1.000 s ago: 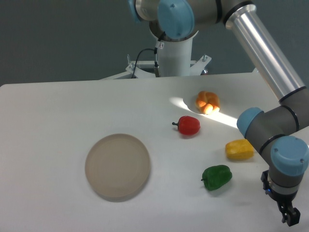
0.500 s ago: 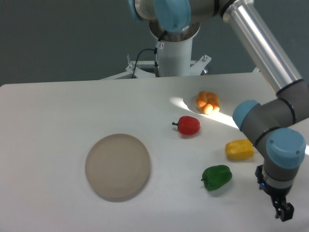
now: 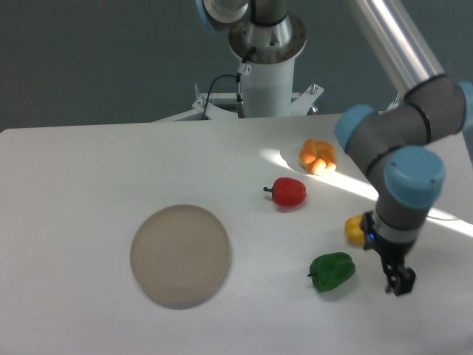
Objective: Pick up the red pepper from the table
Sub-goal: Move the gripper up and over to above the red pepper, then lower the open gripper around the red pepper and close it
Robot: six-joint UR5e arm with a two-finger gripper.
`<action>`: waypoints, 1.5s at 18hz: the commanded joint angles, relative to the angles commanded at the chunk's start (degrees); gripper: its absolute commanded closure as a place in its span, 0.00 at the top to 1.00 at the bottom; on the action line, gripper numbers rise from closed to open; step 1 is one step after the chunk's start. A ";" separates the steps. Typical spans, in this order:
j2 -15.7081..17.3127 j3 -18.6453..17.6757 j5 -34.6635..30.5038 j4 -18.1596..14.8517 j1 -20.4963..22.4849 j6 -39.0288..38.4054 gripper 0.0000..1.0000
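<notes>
The red pepper (image 3: 289, 192) lies on the white table (image 3: 89, 170), right of centre, with its dark stem pointing left. My gripper (image 3: 399, 281) hangs at the right, well above the table, to the right of the green pepper (image 3: 332, 271) and just in front of the yellow pepper (image 3: 355, 229), which my wrist partly hides. The gripper is well to the lower right of the red pepper and not touching it. Its dark fingers point down, look open and hold nothing.
A round beige plate (image 3: 180, 254) lies left of centre. An orange food item (image 3: 318, 155) sits in a bright light patch behind the red pepper. The arm's base column (image 3: 266, 74) stands at the table's far edge.
My gripper and wrist have moved left and up from the lower right corner, toward the yellow and green peppers. The peppers and the plate have not moved.
</notes>
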State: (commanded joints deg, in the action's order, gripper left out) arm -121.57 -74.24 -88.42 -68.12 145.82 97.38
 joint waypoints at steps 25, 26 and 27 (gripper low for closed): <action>14.78 -31.31 -1.67 10.82 -3.96 1.67 1.00; 14.78 -31.57 -1.50 10.90 -3.96 1.67 1.00; 14.78 -31.66 -1.32 10.90 -3.87 1.67 1.00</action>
State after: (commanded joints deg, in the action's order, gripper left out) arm -106.79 -105.91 -89.74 -57.22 141.94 99.05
